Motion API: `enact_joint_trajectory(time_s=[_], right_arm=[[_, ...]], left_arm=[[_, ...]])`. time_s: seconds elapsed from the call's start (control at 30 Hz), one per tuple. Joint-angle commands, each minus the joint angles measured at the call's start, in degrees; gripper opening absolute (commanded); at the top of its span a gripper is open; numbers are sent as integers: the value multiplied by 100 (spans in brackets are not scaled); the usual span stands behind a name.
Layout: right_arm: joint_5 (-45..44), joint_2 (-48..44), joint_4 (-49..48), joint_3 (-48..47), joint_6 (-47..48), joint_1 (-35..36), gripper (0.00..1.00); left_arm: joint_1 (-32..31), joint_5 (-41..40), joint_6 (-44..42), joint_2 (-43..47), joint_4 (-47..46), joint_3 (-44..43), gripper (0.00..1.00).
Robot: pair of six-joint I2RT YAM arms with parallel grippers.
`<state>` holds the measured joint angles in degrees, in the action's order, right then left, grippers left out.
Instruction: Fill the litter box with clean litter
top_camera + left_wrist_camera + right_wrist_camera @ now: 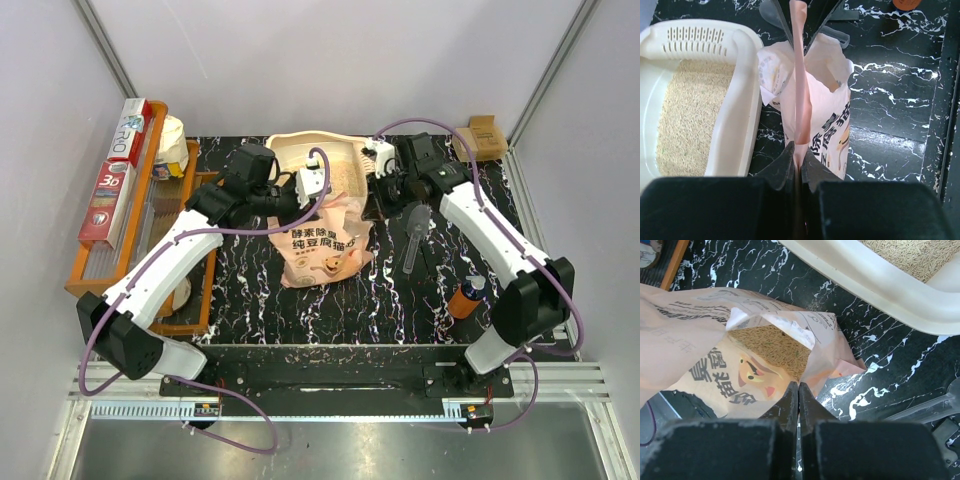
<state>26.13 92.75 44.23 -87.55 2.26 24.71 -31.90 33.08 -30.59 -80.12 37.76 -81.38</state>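
The litter box (290, 148) is seen at the top middle of the overhead picture, lying flat on the black table (400, 300). A layer of pale litter (690, 115) is spread over its floor. Just below the box, a pink bag (325, 250) is seen with its top open, and more litter is seen inside it. The bag's top edge is pinched tight between the fingers of the left gripper (799, 150). The right gripper (799, 387) is set at the bag's other corner with its fingers pressed together. Whether the bag is caught there cannot be told. A gray scoop (414, 235) is laid right of the bag, and an orange tray (76, 272) is kept at the far left.
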Motion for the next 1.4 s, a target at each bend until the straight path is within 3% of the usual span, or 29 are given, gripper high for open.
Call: enact_joint_trajectory(time_s=[0.0,0.13,0.23,0.33,0.63,1.0,1.37], right_arm=[[383,-459,-19,-70,257,-185,4],[1697,-451,-177,149,424,-905,46],[2769,-564,-362,482,836,-1433,61],[3247,-854,-441,991,1766,-1539,67],[3803,-1145,-661,1750,3367,-1487,70],[3961,-689,-1082,1803,3686,-1039,68],[3891,-529,-1573,1846,3554,-836,58]], left_arm=[[8,735,-598,66,-339,-396,0],[8,735,-396,84,-400,-317,0],[0,761,-334,102,-418,-273,0],[0,744,-246,84,-471,-264,0],[0,717,114,14,-524,-299,0],[8,673,369,-57,-506,-378,0],[0,647,457,-109,-506,-413,0]])
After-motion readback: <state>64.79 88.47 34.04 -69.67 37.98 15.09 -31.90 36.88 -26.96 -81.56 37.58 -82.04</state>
